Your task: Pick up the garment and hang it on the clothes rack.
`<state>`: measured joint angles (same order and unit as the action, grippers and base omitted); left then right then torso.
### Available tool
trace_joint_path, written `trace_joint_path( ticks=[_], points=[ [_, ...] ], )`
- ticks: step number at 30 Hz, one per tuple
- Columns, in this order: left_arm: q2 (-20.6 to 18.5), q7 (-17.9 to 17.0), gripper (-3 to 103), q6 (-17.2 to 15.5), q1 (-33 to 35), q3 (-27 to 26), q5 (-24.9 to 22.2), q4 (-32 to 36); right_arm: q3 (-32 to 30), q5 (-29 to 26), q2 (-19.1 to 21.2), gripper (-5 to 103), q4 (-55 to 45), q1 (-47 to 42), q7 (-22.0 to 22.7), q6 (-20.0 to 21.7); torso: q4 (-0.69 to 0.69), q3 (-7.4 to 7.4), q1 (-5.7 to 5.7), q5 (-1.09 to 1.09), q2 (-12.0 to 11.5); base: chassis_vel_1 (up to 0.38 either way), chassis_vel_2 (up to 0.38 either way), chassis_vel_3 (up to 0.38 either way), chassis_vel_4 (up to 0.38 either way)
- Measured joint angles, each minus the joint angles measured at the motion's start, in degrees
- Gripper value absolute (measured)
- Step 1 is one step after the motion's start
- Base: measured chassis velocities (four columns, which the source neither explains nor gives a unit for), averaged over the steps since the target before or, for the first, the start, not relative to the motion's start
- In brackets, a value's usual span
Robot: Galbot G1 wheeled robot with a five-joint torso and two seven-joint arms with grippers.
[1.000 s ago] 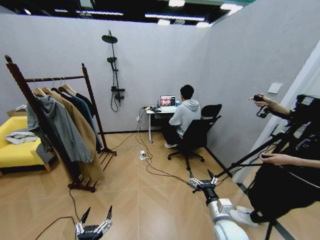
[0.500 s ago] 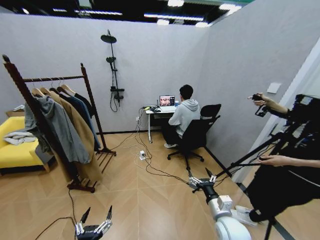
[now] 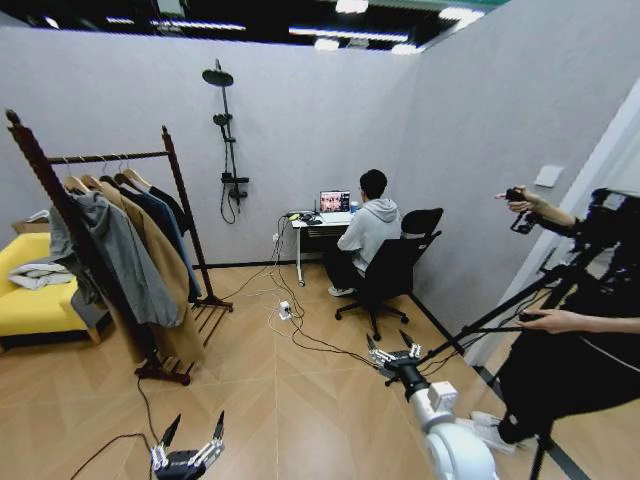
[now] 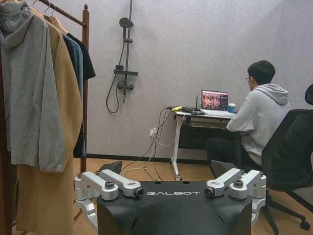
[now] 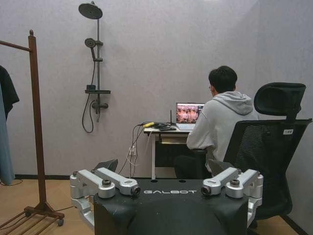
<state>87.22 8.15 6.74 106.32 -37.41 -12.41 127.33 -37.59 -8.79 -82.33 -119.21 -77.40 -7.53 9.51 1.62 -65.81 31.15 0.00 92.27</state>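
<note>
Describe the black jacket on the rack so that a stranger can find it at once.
Find the clothes rack by the yellow sofa. The garment hangs last on its bar, nearest the far post. It is black and shorter than the blue coat beside it.

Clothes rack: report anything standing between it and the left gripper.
Nothing solid. Bare wooden floor separates the open left gripper from the tall reddish-brown wooden clothes rack; only a thin black cable lies across it.
</note>
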Motion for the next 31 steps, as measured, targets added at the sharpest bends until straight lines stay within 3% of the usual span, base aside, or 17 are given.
trace_joint_path(
  ticks=[18,31],
  points=[
    [0.0,0.0,100,0.0,0.0,0.0,0.0,0.0,-0.2,0.0,-0.4,100,0.1,0.7,-4.2,1.6,0.0,0.0,0.0,0.0,0.0,0.0,0.0,0.0,0.0],
    [0.0,0.0,100,0.0,0.0,0.0,0.0,0.0,-1.3,-2.7,0.4,100,1.2,1.9,-4.7,1.2,0.0,0.0,0.0,0.0,0.0,0.0,0.0,0.0,0.0]
  ],
)
